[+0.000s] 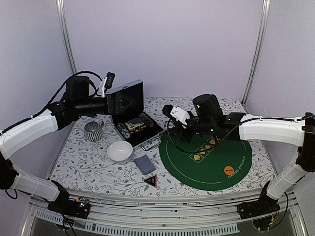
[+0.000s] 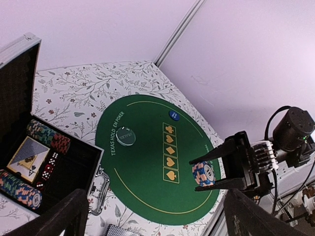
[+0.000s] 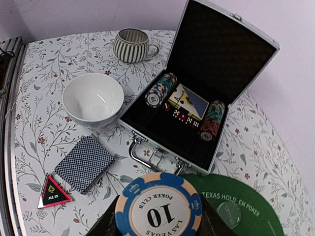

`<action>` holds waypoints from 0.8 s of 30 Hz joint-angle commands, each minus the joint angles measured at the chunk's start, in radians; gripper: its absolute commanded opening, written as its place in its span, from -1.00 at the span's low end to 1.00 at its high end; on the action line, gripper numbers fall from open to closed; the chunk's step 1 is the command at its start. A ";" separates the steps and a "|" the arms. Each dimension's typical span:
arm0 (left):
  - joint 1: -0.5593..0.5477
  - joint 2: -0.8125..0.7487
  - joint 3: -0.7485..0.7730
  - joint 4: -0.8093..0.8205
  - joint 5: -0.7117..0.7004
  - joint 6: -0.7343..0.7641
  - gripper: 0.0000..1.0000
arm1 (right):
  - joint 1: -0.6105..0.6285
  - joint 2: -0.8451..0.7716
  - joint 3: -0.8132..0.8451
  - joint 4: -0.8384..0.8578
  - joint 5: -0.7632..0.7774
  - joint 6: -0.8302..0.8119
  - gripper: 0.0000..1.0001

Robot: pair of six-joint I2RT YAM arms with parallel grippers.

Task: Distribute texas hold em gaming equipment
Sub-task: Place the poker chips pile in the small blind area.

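Poker chips [image 3: 158,209], "Las Vegas Poker Club 10", right tool [image 2: 197,175] grasping, left tool [image 1: 129,104] released

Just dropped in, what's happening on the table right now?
The right gripper holds a chip stack over the mat. The left gripper hangs open and empty near the open case, where more chips sit. The deck and triangle lie on the table by the bowl; an orange disc is on the mat.
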 commanded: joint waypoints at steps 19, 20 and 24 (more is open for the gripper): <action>0.071 -0.102 -0.057 -0.073 0.013 0.110 0.96 | -0.513 0.087 -0.109 -0.051 0.122 0.341 -0.97; 0.074 -0.107 -0.060 -0.074 0.013 0.113 0.96 | -0.540 0.123 -0.093 -0.043 0.116 0.336 -0.97; 0.094 -0.114 -0.062 -0.081 0.012 0.123 0.96 | -0.623 0.268 0.002 -0.030 0.111 0.317 -0.97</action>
